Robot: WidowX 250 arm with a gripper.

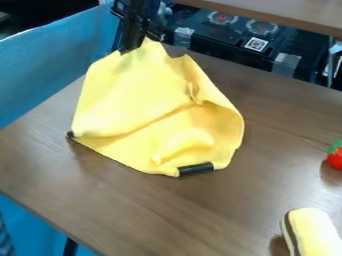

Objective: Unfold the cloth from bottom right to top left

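1. The brown wooden desk (133, 210) runs under everything here.
2. A blue panel (47, 70) stands along its far left side.
3. The yellow cloth (143, 110) lies on the desk left of centre, its top end raised, a crease slanting across it and its right side bulging in a fold.
4. The black claw (131, 49) is at the cloth's top end, closed down on the fabric there.
5. A yellow block with dark stripes (312, 232) lies at lower right.
6. A red toy with a green top (336, 156) sits at the right edge.
7. 1 black strip (196, 168) sits at the cloth's bottom edge.
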